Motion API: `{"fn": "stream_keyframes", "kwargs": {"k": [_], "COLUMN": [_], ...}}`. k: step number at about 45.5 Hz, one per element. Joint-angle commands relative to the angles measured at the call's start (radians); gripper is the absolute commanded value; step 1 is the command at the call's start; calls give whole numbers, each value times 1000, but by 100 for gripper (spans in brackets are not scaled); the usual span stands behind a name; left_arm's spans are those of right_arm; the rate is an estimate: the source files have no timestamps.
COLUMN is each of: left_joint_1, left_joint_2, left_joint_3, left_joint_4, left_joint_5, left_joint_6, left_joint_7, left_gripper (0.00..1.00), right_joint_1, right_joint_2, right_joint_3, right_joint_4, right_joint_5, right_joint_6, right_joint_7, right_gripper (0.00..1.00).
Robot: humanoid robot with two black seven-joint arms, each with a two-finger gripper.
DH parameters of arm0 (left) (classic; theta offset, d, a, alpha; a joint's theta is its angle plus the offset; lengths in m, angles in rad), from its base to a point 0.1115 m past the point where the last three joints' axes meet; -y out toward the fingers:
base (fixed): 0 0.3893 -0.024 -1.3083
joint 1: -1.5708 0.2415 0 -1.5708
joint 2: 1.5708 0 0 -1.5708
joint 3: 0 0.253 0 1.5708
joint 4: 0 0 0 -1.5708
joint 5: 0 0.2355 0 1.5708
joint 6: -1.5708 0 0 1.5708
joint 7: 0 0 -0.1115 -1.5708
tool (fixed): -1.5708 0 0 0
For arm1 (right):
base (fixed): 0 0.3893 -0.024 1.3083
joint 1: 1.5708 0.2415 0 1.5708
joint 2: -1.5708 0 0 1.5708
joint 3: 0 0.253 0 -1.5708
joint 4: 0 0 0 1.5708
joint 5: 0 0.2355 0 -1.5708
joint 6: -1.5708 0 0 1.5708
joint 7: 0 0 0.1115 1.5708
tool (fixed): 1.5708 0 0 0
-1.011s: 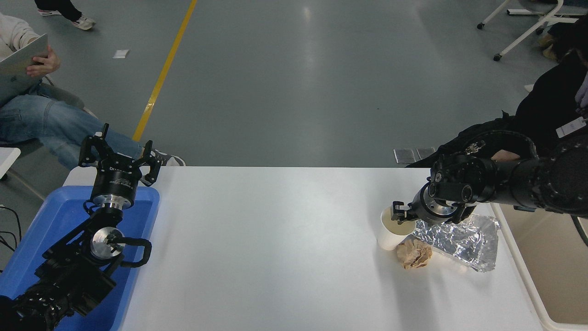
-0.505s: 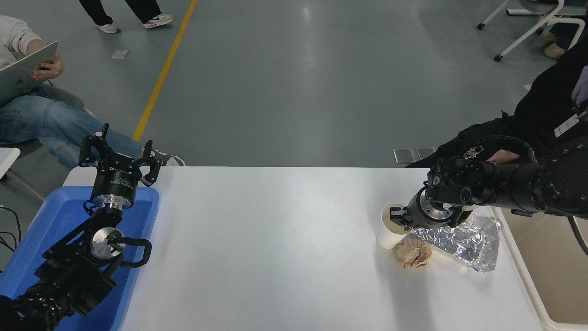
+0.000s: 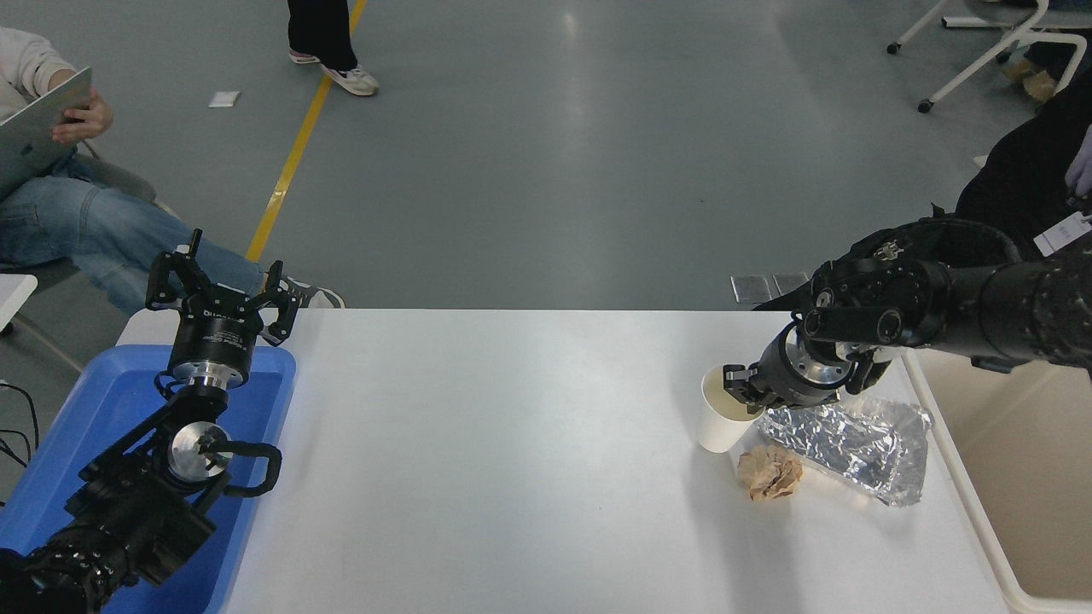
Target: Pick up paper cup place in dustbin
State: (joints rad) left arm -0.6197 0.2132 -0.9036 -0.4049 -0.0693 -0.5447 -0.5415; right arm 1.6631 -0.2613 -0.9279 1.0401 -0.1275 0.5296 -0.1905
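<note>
Right gripper point(image 3: 740, 394) pinching the rim of the paper cup point(image 3: 723, 420), right of frame centre on the table point(image 3: 512, 460)
Jaws narrow on the cup wall; judged light, thin and crushable, so grip gently near the stiffer rolled rim; dustbin point(image 3: 1007, 477) at lower right, left gripper point(image 3: 217, 281) parked at left

- My left arm point(image 3: 128, 503): matte black links, exposed silver round joint disc, black cable loop at the wrist.
- My left gripper point(image 3: 223, 286): black cylindrical base with faint white lettering, silver flange ring beneath, thin black skeletal fingers point(image 3: 166, 277).
- My right arm point(image 3: 981, 311): bulky black housing, textured black sleeve, round screw caps on the wrist block.
- My right gripper point(image 3: 740, 388): black, silver collar behind it.
</note>
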Motion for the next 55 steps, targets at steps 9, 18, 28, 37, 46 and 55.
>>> {"fn": "stream_keyframes", "kwargs": {"k": [9, 18, 28, 37, 46, 55], "left_joint_1": [0, 0, 0, 0, 2, 2], "left_joint_2": [0, 0, 0, 0, 0, 0], "left_joint_3": [0, 0, 0, 0, 0, 2], "left_joint_4": [0, 0, 0, 1, 0, 1], "left_joint_5": [0, 0, 0, -1, -1, -1], "left_joint_6": [0, 2, 0, 0, 2, 2], "left_joint_7": [0, 0, 0, 0, 0, 0], "left_gripper": [99, 99, 99, 99, 99, 99], "right_joint_1": [352, 487, 529, 532, 549, 550], "right_joint_2": [-82, -115, -115, -115, -121, -217], "right_joint_3": [-15, -51, -100, -117, -167, -291], "right_joint_4": [72, 127, 153, 153, 153, 146], "right_joint_5": [61, 85, 109, 120, 120, 106], "right_joint_6": [256, 256, 256, 256, 256, 256], "right_joint_7": [0, -1, -1, -1, -3, -4], "right_gripper": [0, 0, 0, 0, 0, 0]}}
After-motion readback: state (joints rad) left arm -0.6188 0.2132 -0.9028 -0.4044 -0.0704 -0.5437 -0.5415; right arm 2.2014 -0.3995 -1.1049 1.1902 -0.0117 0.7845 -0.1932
